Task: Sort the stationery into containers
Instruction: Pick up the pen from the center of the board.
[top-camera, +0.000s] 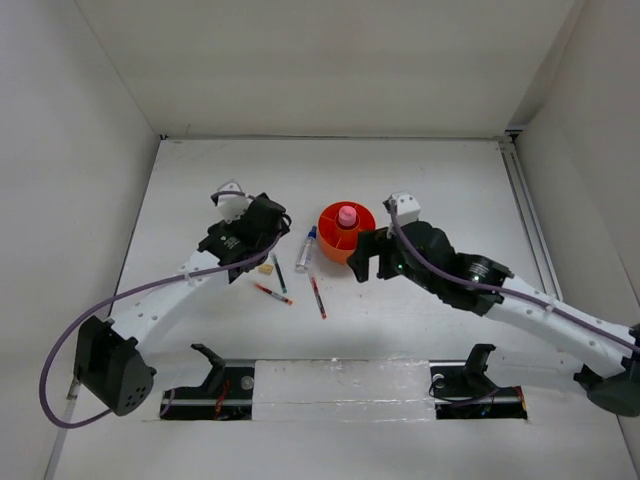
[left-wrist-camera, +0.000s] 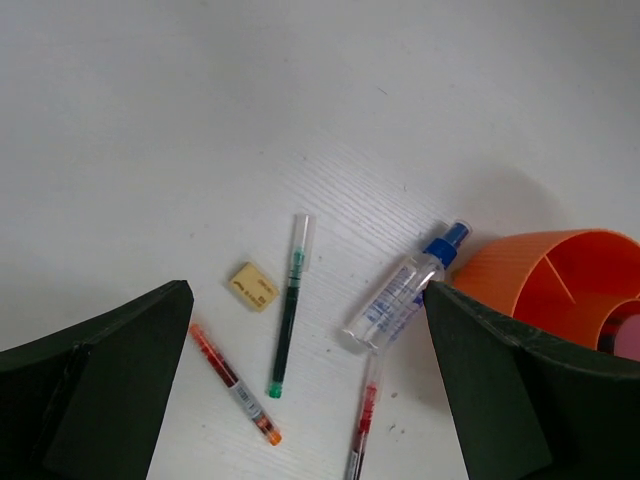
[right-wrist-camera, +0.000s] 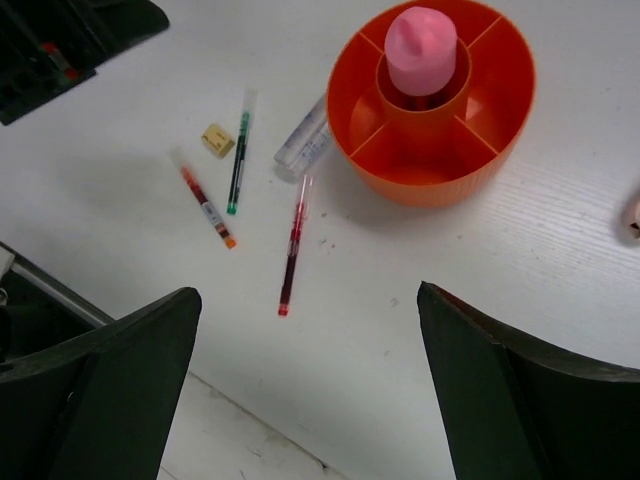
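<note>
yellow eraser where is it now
The yellow eraser lies left of the orange organiser in the top view, just left of the green pen and above the orange-tipped red pen.

- You are working on a white table (left-wrist-camera: 150, 120) with a matt surface and a fine wood-like grain.
- The orange organiser (right-wrist-camera: 440, 185) looks like smooth moulded plastic with a soft sheen.
- The pink tube (right-wrist-camera: 421, 50) in the organiser's central cup looks matt, almost chalky.
- The blue-capped bottle (left-wrist-camera: 400, 300) just beside the organiser's wall is clear, glossy plastic with a printed label.
- The green pen (left-wrist-camera: 288, 310), past the bottle from the organiser, has a see-through plastic barrel. So do the labelled red pen (left-wrist-camera: 232, 383) and the darker red pen (right-wrist-camera: 292, 255).
- The yellow eraser (left-wrist-camera: 253, 286), past the green pen from the organiser, looks dull and rubbery.
- Your left gripper's fingers (left-wrist-camera: 100, 390) are dark, matt plastic.
</note>
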